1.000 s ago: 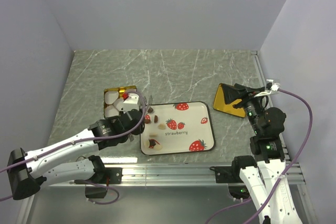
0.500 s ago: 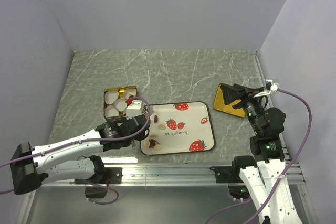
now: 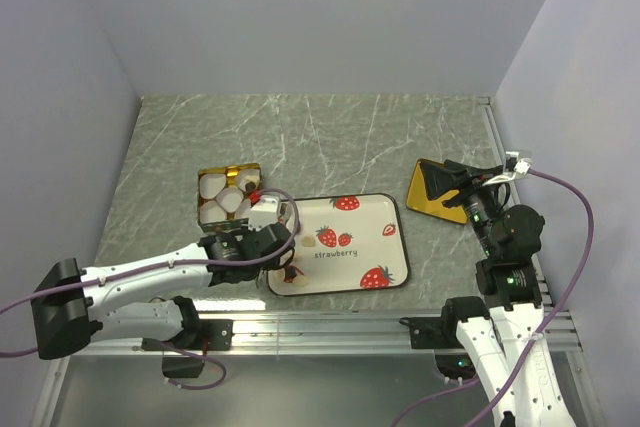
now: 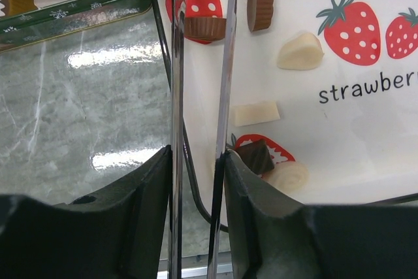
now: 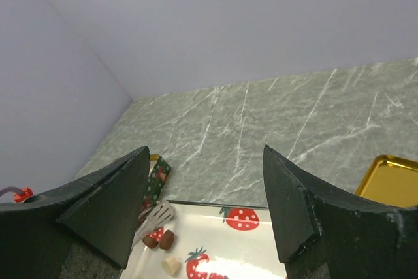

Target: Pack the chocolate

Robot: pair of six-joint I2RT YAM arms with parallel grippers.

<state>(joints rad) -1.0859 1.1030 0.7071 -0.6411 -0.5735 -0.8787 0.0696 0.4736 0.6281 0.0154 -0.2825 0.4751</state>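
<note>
The grey marbled counter [image 3: 330,137] is walled in lilac. The left hand [image 4: 196,158] is part-closed on thin metal tongs [image 4: 177,83] reaching over the left edge of the white strawberry-printed tray [image 4: 366,135]. The chocolate [image 4: 204,28], brown and cream lumps, lies there. One sits between the blades; whether it is pinched, I cannot tell. The likely next move is to squeeze, lift and carry it to the gold tin of paper cups [image 3: 226,169], far left. The right hand [image 5: 206,161] gapes, empty.

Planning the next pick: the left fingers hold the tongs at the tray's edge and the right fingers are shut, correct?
Not quite: the right fingers stand wide open with nothing between them, as the right wrist view shows. The left fingers do hold the tongs at the tray's edge.
</note>
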